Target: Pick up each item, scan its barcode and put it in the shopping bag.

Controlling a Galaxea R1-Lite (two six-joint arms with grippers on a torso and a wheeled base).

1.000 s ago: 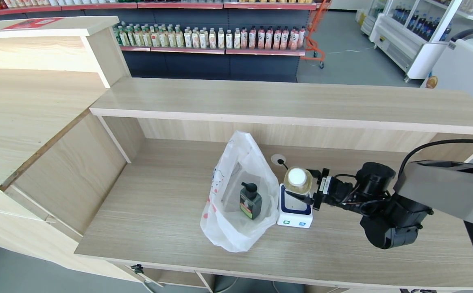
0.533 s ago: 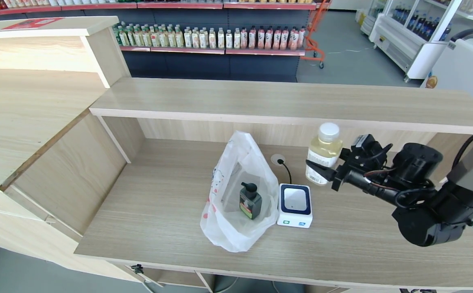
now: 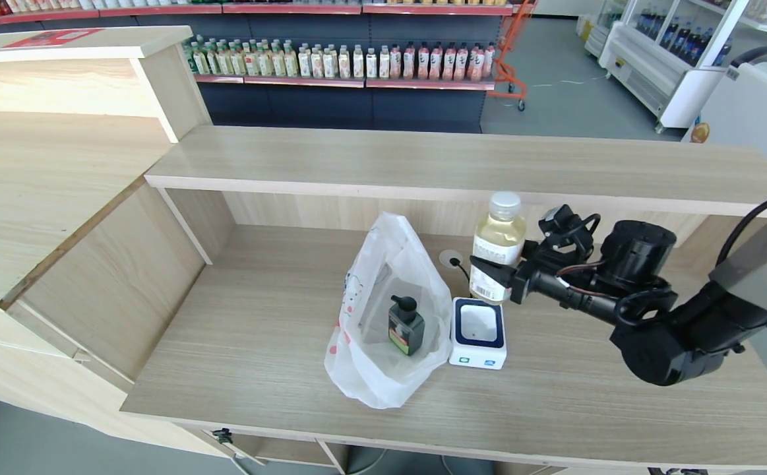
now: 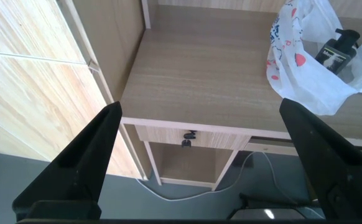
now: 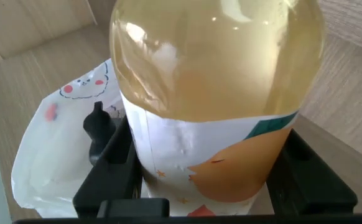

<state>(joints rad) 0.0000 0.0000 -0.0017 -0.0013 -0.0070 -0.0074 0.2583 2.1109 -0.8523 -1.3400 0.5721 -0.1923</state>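
My right gripper (image 3: pixel 498 274) is shut on a bottle of pale yellow drink (image 3: pixel 496 247) with a white cap, held upright in the air just behind and above the white-and-blue barcode scanner (image 3: pixel 479 333). In the right wrist view the bottle (image 5: pixel 215 93) stands between the black fingers (image 5: pixel 109 171). The white plastic shopping bag (image 3: pixel 383 316) stands open left of the scanner, with a dark pump bottle (image 3: pixel 405 326) inside. My left gripper (image 4: pixel 203 155) hangs open off the counter's front left corner, with nothing between its fingers; its view takes in the bag (image 4: pixel 305 59).
The work surface is a recessed wooden counter (image 3: pixel 258 343) with a raised ledge (image 3: pixel 462 161) behind and a wooden side wall (image 3: pixel 113 277) on the left. A cable runs from the scanner to a grommet (image 3: pixel 450 258). Store shelves of bottles (image 3: pixel 343 63) stand far behind.
My right gripper lifted the drink bottle off the scanner up and to the right, then brought it back left toward the scanner. The bag and scanner stayed put.
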